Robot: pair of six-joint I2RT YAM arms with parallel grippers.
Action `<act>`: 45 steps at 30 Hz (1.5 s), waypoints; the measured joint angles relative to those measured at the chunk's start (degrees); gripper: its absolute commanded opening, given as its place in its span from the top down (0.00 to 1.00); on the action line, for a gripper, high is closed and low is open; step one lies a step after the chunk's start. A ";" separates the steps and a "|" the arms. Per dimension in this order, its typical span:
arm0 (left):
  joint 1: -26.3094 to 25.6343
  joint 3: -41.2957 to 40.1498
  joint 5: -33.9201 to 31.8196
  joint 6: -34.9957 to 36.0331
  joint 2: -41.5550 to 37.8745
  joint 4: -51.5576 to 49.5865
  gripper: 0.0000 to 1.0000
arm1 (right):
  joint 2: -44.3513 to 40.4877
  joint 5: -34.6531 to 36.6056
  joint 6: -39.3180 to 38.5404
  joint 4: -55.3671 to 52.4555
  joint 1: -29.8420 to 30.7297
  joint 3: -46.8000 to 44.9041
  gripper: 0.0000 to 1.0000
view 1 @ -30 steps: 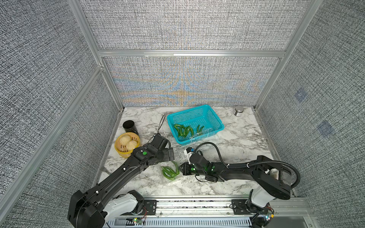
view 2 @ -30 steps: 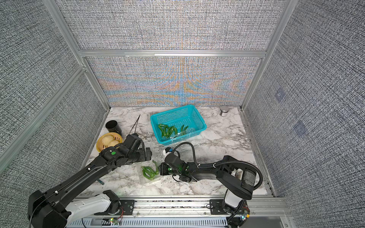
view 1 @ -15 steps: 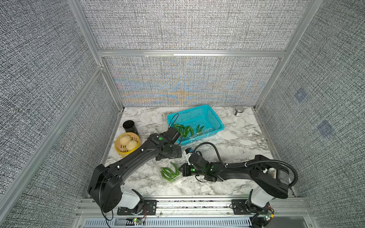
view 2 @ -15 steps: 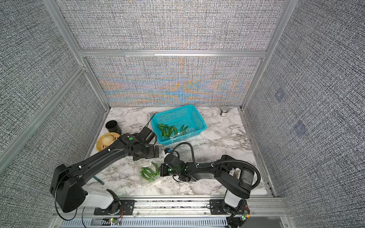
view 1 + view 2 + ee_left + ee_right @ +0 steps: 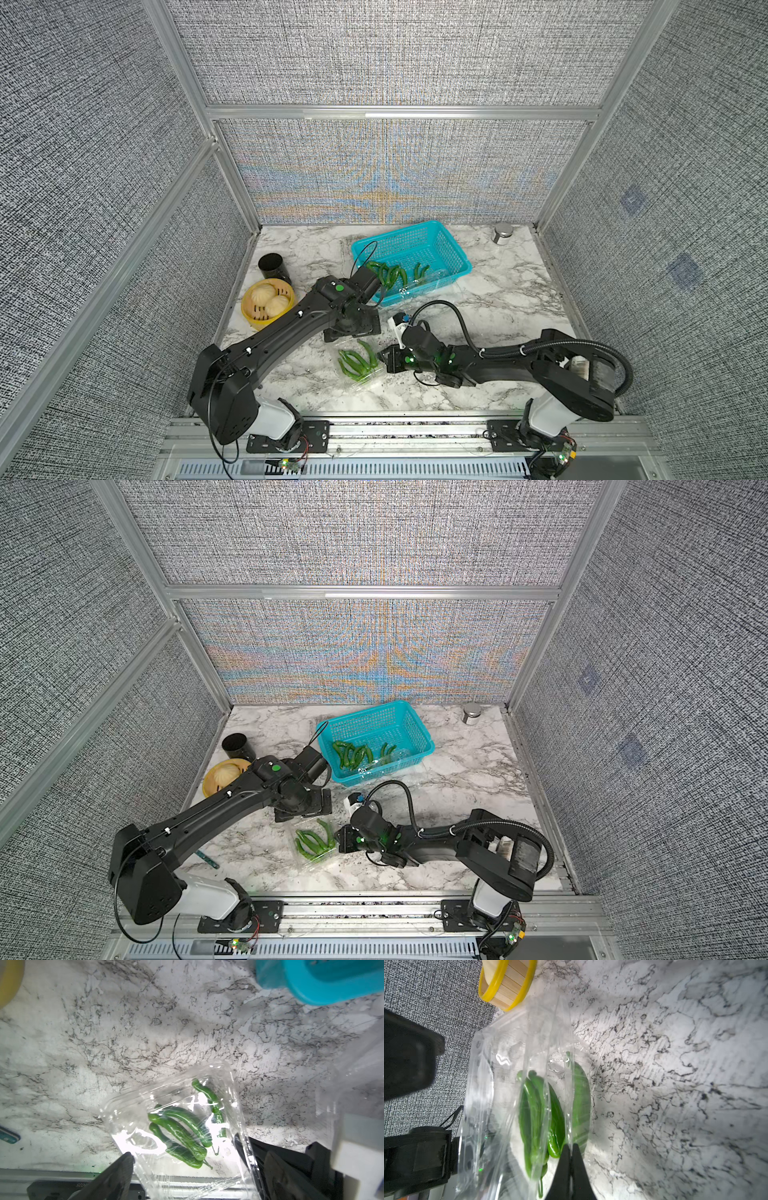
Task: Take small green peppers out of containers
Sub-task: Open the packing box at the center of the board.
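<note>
A clear container [image 5: 365, 376] [image 5: 309, 860] lies near the table's front edge, and several small green peppers [image 5: 355, 363] [image 5: 311, 841] lie inside it. My right gripper [image 5: 381, 358] [image 5: 337, 840] [image 5: 571, 1152] is shut on that container's thin plastic edge at its right side. My left gripper [image 5: 353, 332] [image 5: 301, 812] [image 5: 199, 1167] hangs open just above the container [image 5: 122, 1103], its fingers spread either side of the box and the peppers [image 5: 178, 1124] below them. More peppers [image 5: 390, 272] [image 5: 353, 754] and a second clear container [image 5: 432, 276] lie in the teal basket [image 5: 455, 253].
A yellow steamer [image 5: 249, 309] with buns and a black cup [image 5: 272, 266] stand at the left edge. A metal can [image 5: 502, 233] sits at the back right corner. A teal-handled tool [image 5: 206, 859] lies under my left arm. The basket [image 5: 417, 729] stands just behind both grippers.
My left arm turned its gripper a little and still hovers over the front container. My right gripper closed fully on the container's edge.
</note>
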 measured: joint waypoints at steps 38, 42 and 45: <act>0.15 1.86 13.42 -4.28 9.03 3.34 0.03 | -10.12 32.28 -15.52 -16.04 6.29 -0.46 1.00; 0.94 3.54 13.94 -2.27 9.92 0.74 0.04 | -10.75 33.90 -15.45 -15.10 6.25 -1.31 1.00; 1.57 4.66 13.92 -0.83 10.23 -1.20 0.06 | -10.73 34.82 -15.26 -15.39 6.19 -1.60 1.00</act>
